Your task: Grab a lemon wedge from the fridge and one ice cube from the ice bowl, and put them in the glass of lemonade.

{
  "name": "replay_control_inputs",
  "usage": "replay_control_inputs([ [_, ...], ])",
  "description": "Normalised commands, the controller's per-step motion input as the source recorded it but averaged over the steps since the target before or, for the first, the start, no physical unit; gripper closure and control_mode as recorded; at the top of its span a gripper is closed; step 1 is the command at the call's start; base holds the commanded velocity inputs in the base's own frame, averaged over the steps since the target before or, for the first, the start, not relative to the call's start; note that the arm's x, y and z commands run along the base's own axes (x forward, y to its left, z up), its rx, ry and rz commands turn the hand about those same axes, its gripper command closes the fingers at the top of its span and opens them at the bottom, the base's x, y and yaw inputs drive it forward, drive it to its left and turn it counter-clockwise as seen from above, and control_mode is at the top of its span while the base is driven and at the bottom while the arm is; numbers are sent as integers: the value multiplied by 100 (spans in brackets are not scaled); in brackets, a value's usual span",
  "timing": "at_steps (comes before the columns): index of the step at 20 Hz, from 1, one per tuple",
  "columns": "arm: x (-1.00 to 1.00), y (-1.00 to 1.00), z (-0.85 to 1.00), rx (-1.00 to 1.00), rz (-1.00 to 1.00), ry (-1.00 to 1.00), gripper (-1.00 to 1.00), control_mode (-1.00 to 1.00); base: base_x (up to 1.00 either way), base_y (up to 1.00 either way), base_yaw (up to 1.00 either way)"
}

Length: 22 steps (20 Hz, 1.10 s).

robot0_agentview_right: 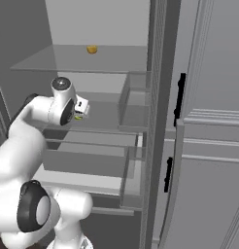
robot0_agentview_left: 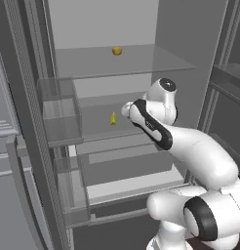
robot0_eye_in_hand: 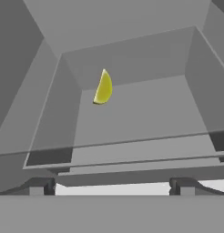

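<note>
The fridge (robot0_agentview_left: 190,44) stands open with glass shelves inside. A small yellow lemon wedge (robot0_agentview_left: 113,118) stands on its middle shelf (robot0_agentview_left: 100,132). In the hand view the lemon wedge (robot0_eye_in_hand: 103,87) is ahead of my gripper (robot0_eye_in_hand: 111,186) and a little left, well apart from it. The jaws are open with nothing between them. From the right base view my gripper (robot0_agentview_right: 82,109) reaches in over that shelf, and a bit of the lemon wedge (robot0_agentview_right: 78,117) shows just beneath it. The ice bowl and the glass of lemonade are out of view.
A small orange-yellow chunk (robot0_agentview_left: 117,50) lies on the upper shelf (robot0_agentview_left: 156,61). Clear door bins (robot0_agentview_left: 61,114) hang on the left door, and door bins (robot0_agentview_right: 136,104) on the right one. Grey panelled cabinets with black handles (robot0_agentview_right: 179,97) stand to the right.
</note>
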Motion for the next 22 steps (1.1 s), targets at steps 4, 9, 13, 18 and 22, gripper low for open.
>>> replay_control_inputs([
  [4,33,13,-40,-1,0,-12,-100,-100,0,0,0],
  [9,57,39,-32,-1,0,-5,-100,-100,0,0,0],
  [13,51,15,0,-11,0,7,-100,-100,0,0,0],
  [18,18,0,-6,-10,0,8,-100,-100,0,0,0],
  [22,4,0,-5,-1,1,0,-100,-100,0,0,0],
])
